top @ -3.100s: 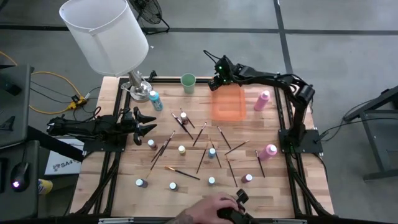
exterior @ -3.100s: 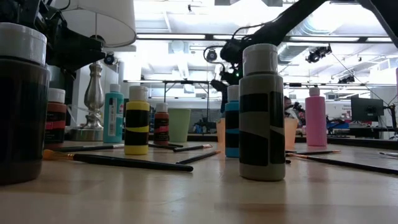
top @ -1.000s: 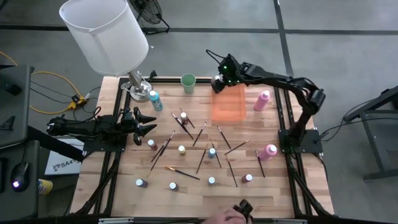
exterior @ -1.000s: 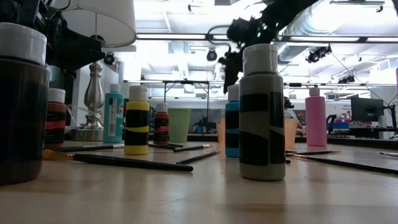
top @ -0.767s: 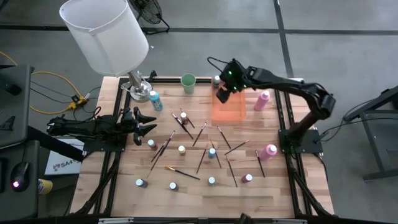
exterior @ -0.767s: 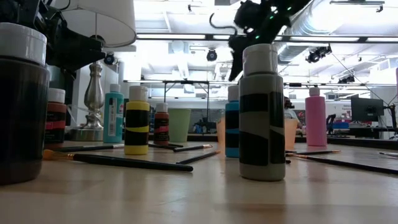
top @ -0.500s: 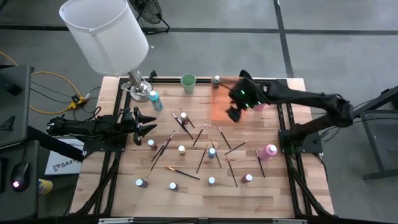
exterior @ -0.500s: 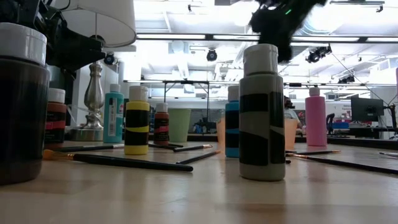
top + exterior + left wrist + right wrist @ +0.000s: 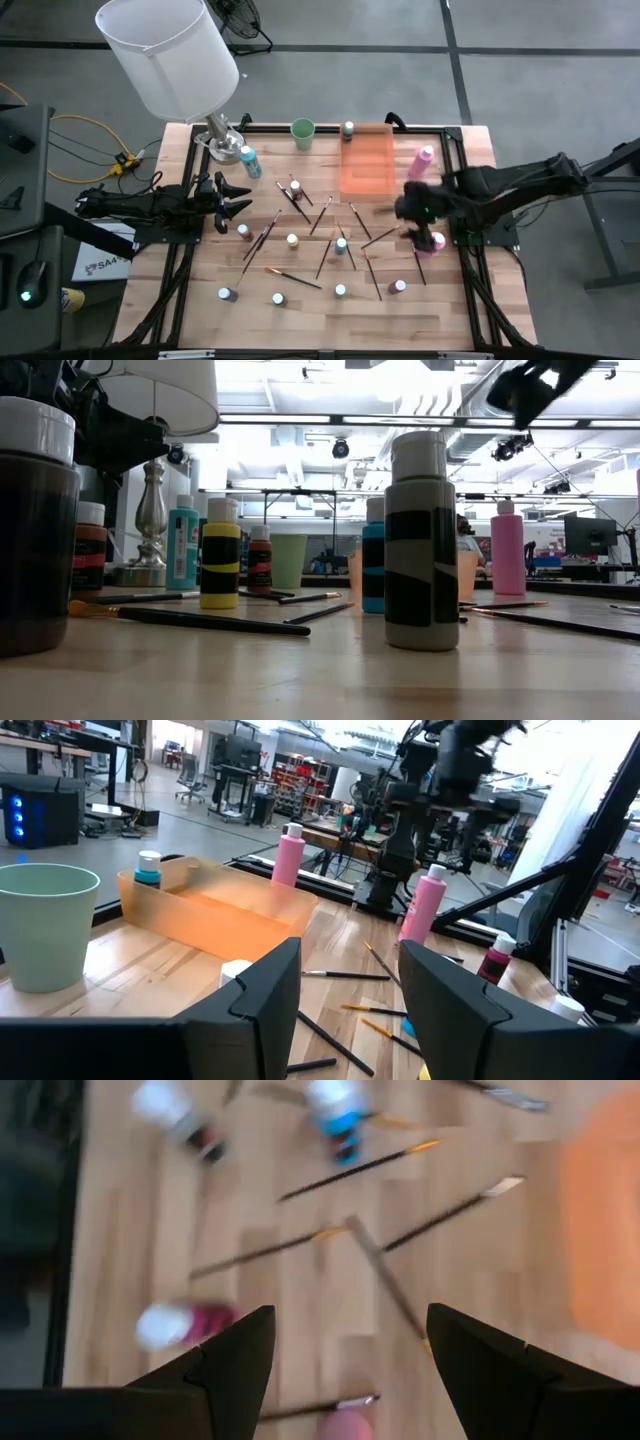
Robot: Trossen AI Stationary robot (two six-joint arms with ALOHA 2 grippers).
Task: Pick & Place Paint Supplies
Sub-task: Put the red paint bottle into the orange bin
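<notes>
Small paint bottles and thin dark paintbrushes (image 9: 322, 214) lie scattered over the wooden table. A teal bottle (image 9: 347, 129) stands in the far left corner of the orange tray (image 9: 367, 165). Two taller pink bottles (image 9: 424, 160) (image 9: 435, 243) stand at the right. My right gripper (image 9: 415, 207) hovers open and empty above the table's right part, next to the nearer pink bottle; its wrist view looks down on brushes (image 9: 350, 1170) and a magenta bottle (image 9: 185, 1325). My left gripper (image 9: 236, 197) rests open and empty at the table's left edge, with a white bottle cap (image 9: 237, 970) just beyond its fingers.
A green cup (image 9: 302, 132) stands at the far edge, left of the tray. A large white lampshade (image 9: 170, 55) on a silver base (image 9: 224, 145) rises at the far left corner, with a teal bottle (image 9: 249, 160) beside it. Black frame rails (image 9: 462, 190) run along the table's sides.
My right gripper has swung from the far edge, between cup and tray, across the tray toward the table's right and near side, opening wider. The teal bottle stands where it was. A person's hand at the near edge has withdrawn.
</notes>
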